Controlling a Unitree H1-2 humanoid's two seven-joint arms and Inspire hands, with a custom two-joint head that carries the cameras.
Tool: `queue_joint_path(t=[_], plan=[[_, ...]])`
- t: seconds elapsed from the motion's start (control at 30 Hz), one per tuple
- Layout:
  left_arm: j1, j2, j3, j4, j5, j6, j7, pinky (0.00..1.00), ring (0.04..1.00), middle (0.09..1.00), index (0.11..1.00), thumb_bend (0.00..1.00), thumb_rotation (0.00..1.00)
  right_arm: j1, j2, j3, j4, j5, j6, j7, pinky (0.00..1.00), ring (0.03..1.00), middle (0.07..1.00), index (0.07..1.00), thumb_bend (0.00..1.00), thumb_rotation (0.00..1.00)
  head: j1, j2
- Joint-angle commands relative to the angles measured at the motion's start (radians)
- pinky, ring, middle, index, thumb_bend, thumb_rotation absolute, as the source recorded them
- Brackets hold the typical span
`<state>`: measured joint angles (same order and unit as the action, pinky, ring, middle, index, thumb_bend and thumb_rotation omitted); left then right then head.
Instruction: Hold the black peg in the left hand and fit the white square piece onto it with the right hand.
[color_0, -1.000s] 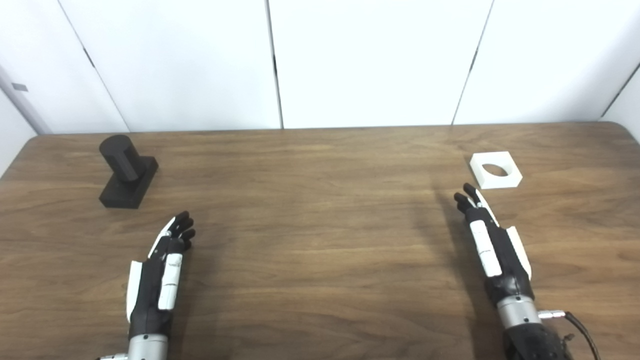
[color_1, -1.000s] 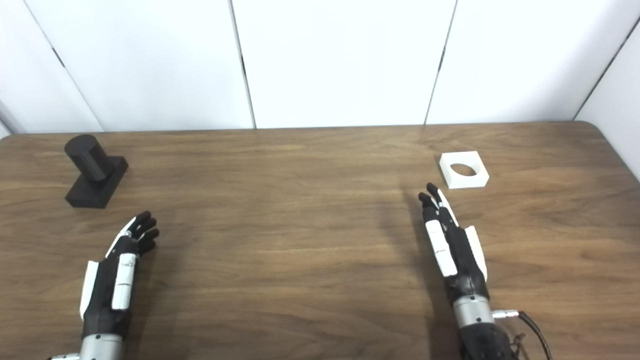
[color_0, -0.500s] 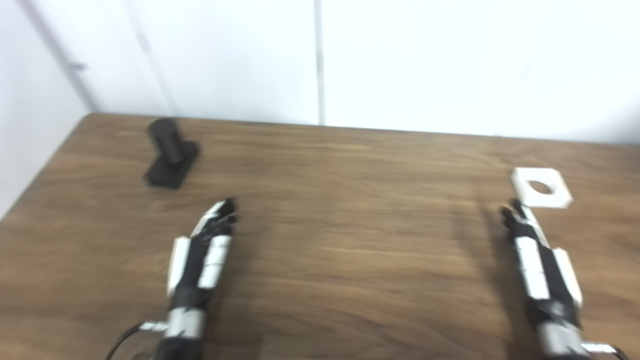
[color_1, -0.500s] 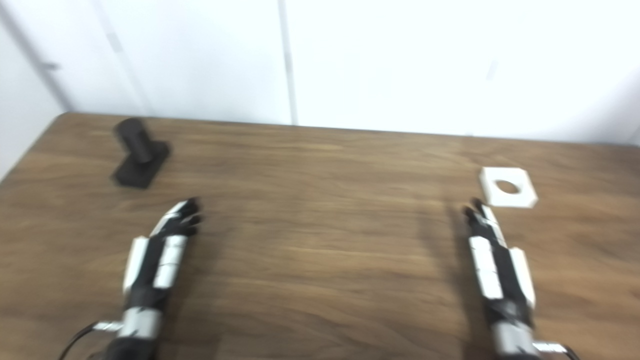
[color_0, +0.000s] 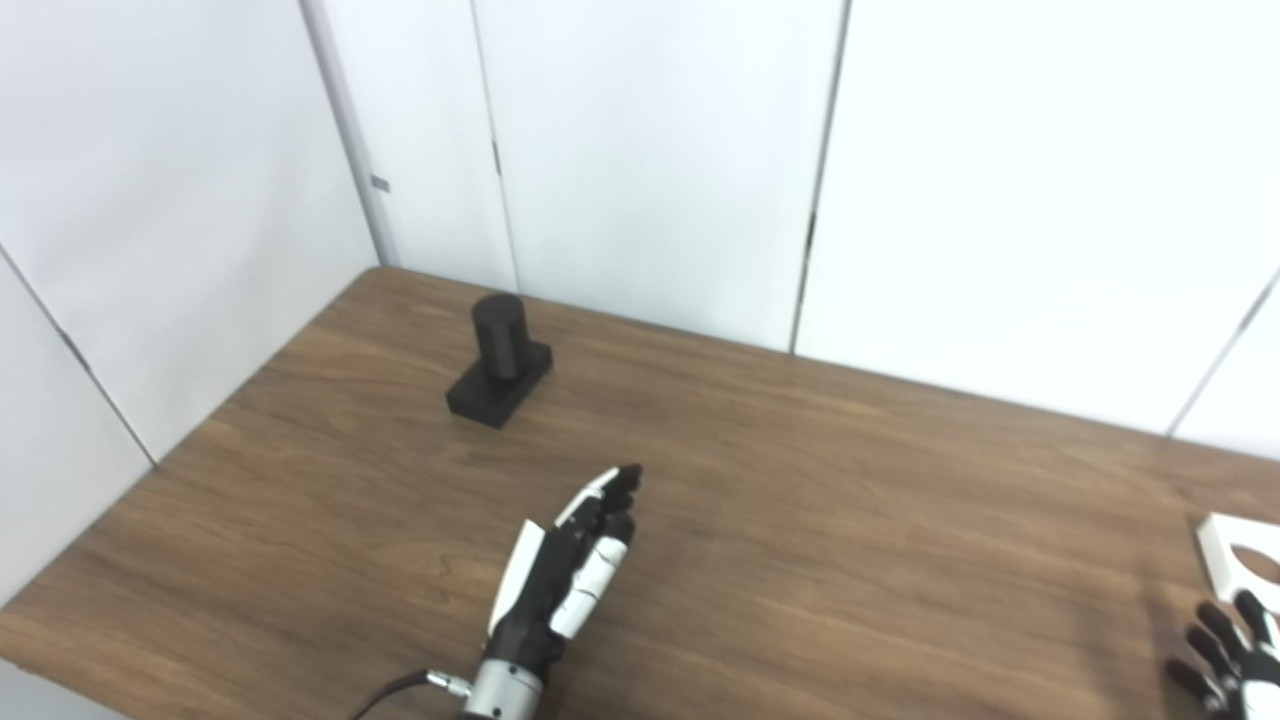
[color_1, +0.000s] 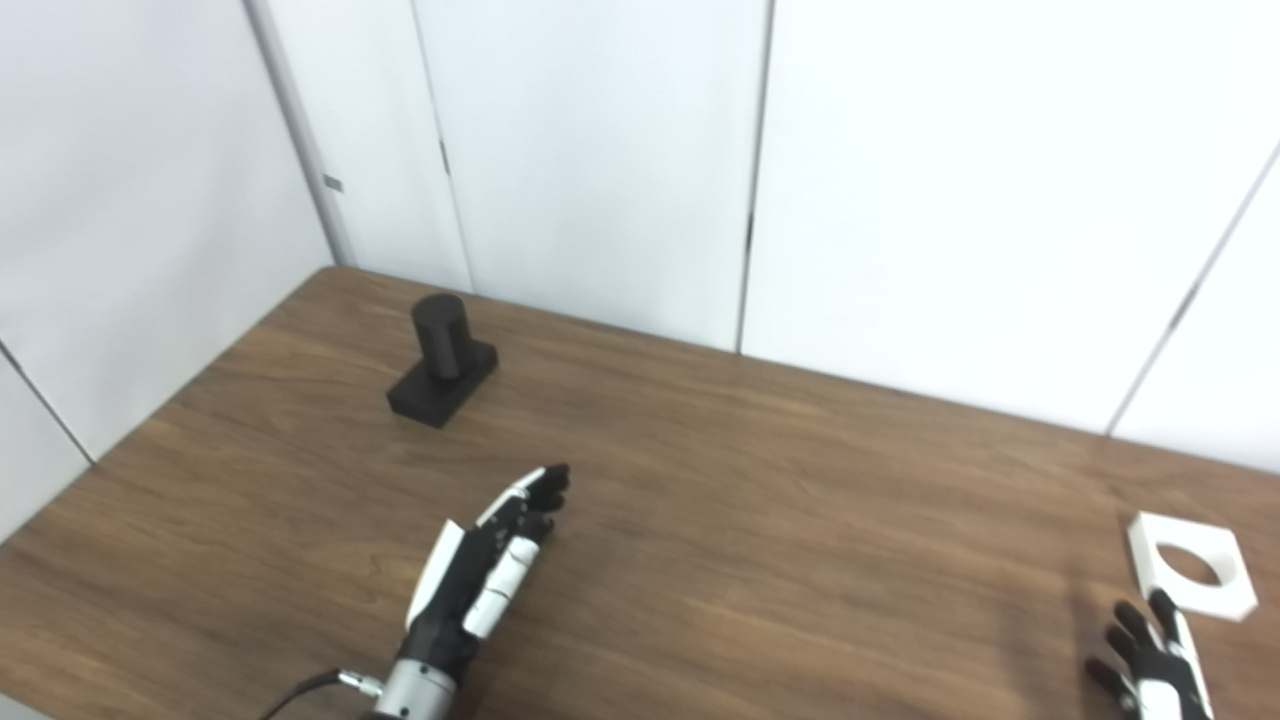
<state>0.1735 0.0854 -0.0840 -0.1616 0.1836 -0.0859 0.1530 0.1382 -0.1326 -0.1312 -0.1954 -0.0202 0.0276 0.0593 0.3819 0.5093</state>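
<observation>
- Black peg (color_0: 498, 358) is left untouched; the left hand (color_0: 566, 574), fingers extended together, is held short of it.
- Right hand (color_1: 1152, 663) (fingers spread, empty) is seen far right of the peg, near the white square piece (color_1: 1190, 578).
- Wooden table (color_0: 800, 520) is backed by white wall panels (color_0: 640, 170).

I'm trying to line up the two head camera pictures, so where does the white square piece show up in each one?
Left eye view: white square piece at the right edge, partly cut off, just beyond the right hand.
Right eye view: fully visible, low on the right, lying flat beyond the same hand's fingertips.
Shared landmark: black peg, upright near the table's far left corner in both.
</observation>
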Motion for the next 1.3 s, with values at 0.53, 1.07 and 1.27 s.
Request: queue_joint_path(t=[0.53, 1.07, 1.27], plan=[[0.017, -0.071, -0.026, 0.042, 0.031, -0.018, 0.029, 0.88, 0.891, 0.905, 0.893, 0.62, 1.0, -0.003, -0.037, 0.007, 0.018, 0.016, -0.041, -0.008, 0.69, 0.865, 0.882, 0.924, 0.57, 1.0, -0.009, -0.019], [0.032, -0.038, -0.022, -0.112, 0.249, 0.143, 0.063, 0.89, 0.911, 0.912, 0.885, 0.53, 0.87, 0.005, -0.042, 0.013, 0.04, 0.006, -0.069, -0.016, 0.67, 0.845, 0.873, 0.905, 0.64, 1.0, -0.019, -0.032], [-0.003, 0.014, 0.038, -0.265, 0.485, 0.311, 0.063, 0.87, 0.941, 0.953, 0.935, 0.63, 0.71, -0.001, -0.039, 0.018, 0.05, 0.008, -0.064, -0.019, 0.71, 0.847, 0.874, 0.9, 0.65, 1.0, -0.024, -0.04]])
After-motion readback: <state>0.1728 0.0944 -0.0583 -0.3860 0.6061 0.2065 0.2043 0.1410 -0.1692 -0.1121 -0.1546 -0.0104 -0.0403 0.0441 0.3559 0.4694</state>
